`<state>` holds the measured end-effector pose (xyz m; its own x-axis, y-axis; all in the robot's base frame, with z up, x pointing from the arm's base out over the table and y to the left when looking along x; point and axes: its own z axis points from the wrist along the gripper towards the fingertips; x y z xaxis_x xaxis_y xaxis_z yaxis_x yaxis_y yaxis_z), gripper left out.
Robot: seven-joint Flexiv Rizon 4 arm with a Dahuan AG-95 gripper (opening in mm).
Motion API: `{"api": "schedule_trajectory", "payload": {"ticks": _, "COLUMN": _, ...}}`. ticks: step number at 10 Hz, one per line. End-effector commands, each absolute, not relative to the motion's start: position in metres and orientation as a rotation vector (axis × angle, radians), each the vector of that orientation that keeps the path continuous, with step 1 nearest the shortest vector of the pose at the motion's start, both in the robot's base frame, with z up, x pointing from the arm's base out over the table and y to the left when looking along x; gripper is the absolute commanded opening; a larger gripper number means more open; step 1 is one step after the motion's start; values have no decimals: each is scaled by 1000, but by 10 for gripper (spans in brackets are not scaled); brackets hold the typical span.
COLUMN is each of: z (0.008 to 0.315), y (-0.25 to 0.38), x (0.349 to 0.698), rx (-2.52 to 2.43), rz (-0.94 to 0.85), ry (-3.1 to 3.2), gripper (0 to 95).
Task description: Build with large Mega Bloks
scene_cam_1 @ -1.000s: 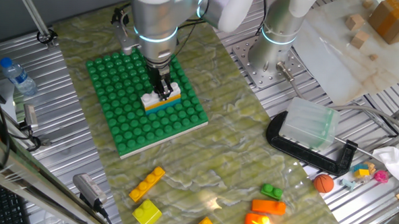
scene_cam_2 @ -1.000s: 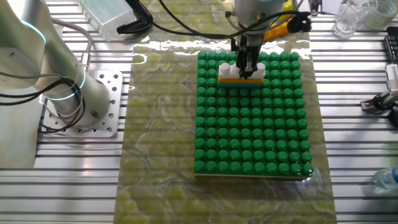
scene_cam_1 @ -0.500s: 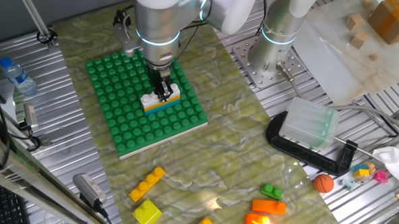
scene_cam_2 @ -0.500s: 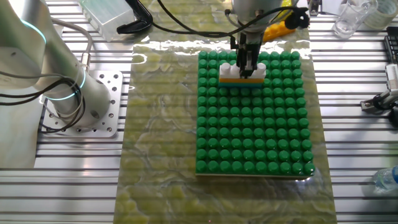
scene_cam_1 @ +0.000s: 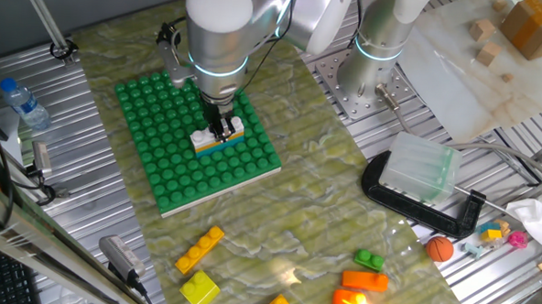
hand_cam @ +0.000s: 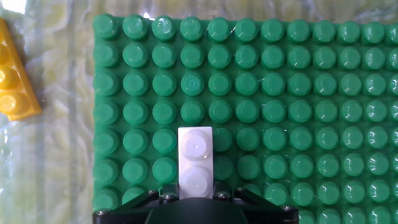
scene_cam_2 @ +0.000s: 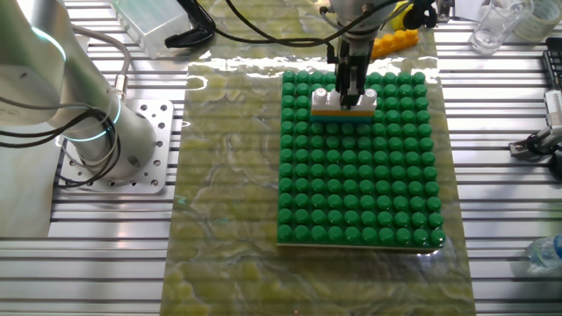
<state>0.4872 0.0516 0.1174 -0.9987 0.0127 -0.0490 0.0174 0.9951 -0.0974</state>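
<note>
A green studded baseplate (scene_cam_1: 162, 138) lies on the mat; it also shows in the other fixed view (scene_cam_2: 360, 193) and the hand view (hand_cam: 280, 93). On it stands a small stack: a white brick (scene_cam_1: 202, 138) on an orange layer (scene_cam_2: 342, 111) on a cyan one. My gripper (scene_cam_1: 222, 129) comes straight down on the stack, with its fingers closed on the middle of the white brick (scene_cam_2: 323, 95). In the hand view the white brick (hand_cam: 195, 155) runs out from between the jaws of my gripper (hand_cam: 195, 194). Loose bricks lie at the front: a yellow-orange bar (scene_cam_1: 200, 250), a yellow brick (scene_cam_1: 200, 289), a green one (scene_cam_1: 370, 260) and an orange one (scene_cam_1: 364, 281).
The yellow-orange bar (scene_cam_2: 395, 39) lies just beyond the plate's near edge and shows at the left of the hand view (hand_cam: 12, 81). A second robot base (scene_cam_1: 372, 46), a black clamp with a clear box (scene_cam_1: 421, 172), a water bottle (scene_cam_1: 21, 103) and wooden cubes (scene_cam_1: 485, 33) ring the mat.
The arm's body has leaned over, and the gripper, stack and plate have shifted a few pixels. The gripper stays on the white brick.
</note>
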Motion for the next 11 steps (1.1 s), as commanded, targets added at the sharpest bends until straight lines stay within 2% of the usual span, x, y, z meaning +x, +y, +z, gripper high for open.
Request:
{"api": "schedule_trajectory", "payload": {"ticks": 1, "z": 112, "y": 50, "x": 487, "rx": 36, "rz": -131, "ry": 3083, "gripper": 0}}
{"api": "schedule_trajectory", "payload": {"ticks": 8, "z": 113, "y": 50, "x": 487, "rx": 31, "rz": -85, "ry": 3065, "gripper": 0}}
{"api": "schedule_trajectory", "payload": {"ticks": 11, "z": 114, "y": 49, "x": 486, "rx": 25, "rz": -127, "ry": 3078, "gripper": 0}}
